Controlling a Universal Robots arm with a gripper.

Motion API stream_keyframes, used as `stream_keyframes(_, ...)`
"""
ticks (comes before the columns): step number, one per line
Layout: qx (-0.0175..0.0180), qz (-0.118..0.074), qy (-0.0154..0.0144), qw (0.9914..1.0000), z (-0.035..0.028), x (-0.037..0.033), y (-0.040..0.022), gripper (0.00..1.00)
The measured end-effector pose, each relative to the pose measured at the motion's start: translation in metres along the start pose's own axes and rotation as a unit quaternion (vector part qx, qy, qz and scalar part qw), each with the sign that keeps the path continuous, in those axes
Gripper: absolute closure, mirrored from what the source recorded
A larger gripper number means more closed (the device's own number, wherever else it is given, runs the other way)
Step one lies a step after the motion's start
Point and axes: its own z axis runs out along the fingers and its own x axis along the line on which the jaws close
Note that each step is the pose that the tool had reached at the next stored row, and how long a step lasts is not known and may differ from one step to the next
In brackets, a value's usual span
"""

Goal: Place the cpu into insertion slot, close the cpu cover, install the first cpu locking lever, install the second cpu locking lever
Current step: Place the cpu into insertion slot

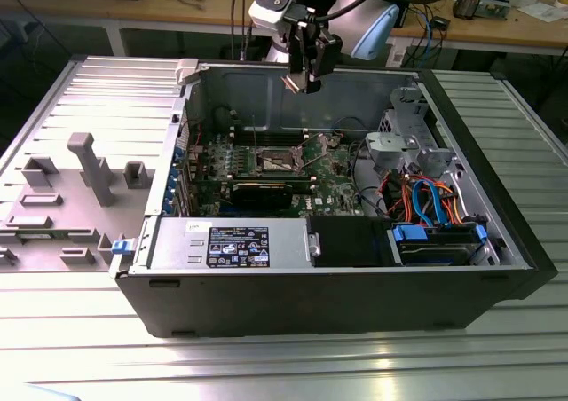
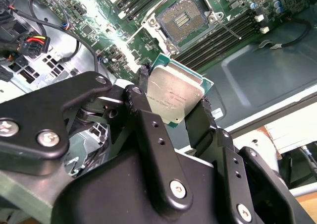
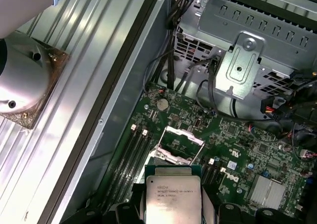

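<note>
Silvery cpu point(image 3: 172, 196) clamped in pincer point(image 2: 174, 94), held well above insertion slot point(image 2: 183, 18) w/o contact.

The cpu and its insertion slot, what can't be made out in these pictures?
- cpu underside: faces away in both wrist views.
- cpu edges: two covered by the gripper in the second wrist view.
- insertion slot: partly behind the cpu in the first wrist view; contacts too small in the exterior view.

In the first wrist view the cpu point(image 3: 172, 196) is cut off by the picture's edge.
</note>
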Motion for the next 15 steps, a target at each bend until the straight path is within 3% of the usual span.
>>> stream_keyframes(4, -0.0004, 0.022, -0.0020, 0.99975, 0.0005, 0.0000, 0.0000, 0.45)
stream_keyframes(6, -0.0007, 0.039, -0.0035, 0.99924, 0.0009, -0.0001, -0.0001, 0.45)
stream_keyframes(15, -0.0007, 0.040, -0.0036, 0.99918, 0.0009, 0.0000, -0.0001, 0.45)
